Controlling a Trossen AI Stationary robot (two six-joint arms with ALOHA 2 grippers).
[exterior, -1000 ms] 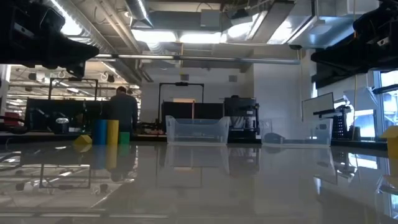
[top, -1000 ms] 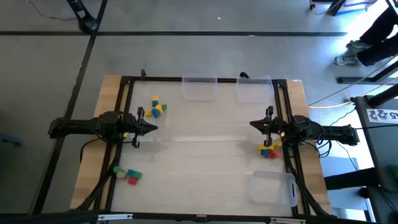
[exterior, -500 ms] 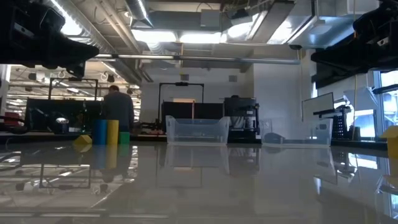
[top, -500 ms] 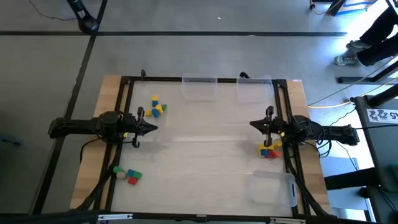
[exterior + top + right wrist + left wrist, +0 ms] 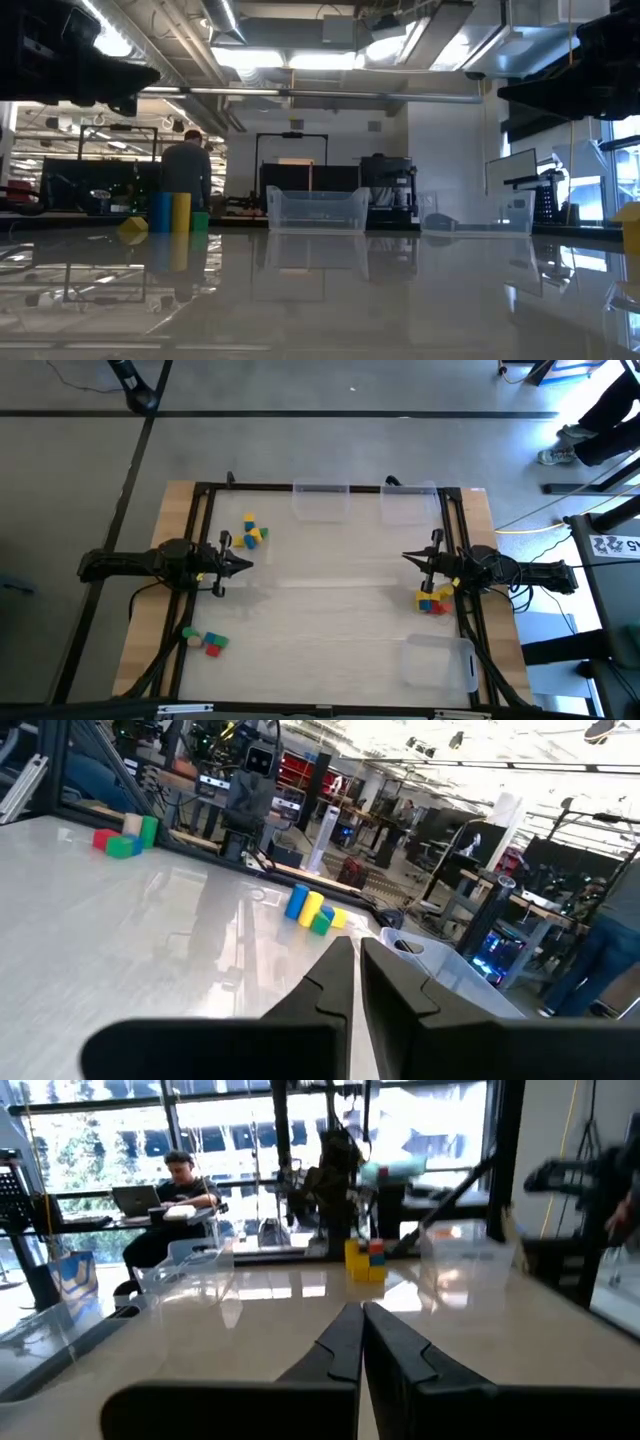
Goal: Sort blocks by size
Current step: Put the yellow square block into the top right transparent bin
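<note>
Sorting has not visibly begun: the blocks lie in three loose clusters on the table (image 5: 330, 620), one near the far left (image 5: 252, 532), one at the near left (image 5: 206, 642), and one at the right edge (image 5: 433, 601) just beside the right arm. The left end effector (image 5: 246, 566) hangs over the left side of the table with fingers pressed together and nothing between them; the right end effector (image 5: 408, 557) hangs opposite, likewise pressed together and empty. Principal risk, in my judgement: each block is far smaller than the fingers, so a descent slightly off centre could nudge a neighbour or scatter a tight cluster, and a shallow pinch could let a block slip on the glossy surface. Size differences between blocks look slight, so misjudging which group a block belongs to is likely. Two clear bins (image 5: 320, 500) (image 5: 411, 504) stand at the far edge and a third (image 5: 439, 662) at the near right; the last sits close to the right-hand cluster and could obstruct a low approach there. A person (image 5: 186, 170) is visible well beyond the table.
</note>
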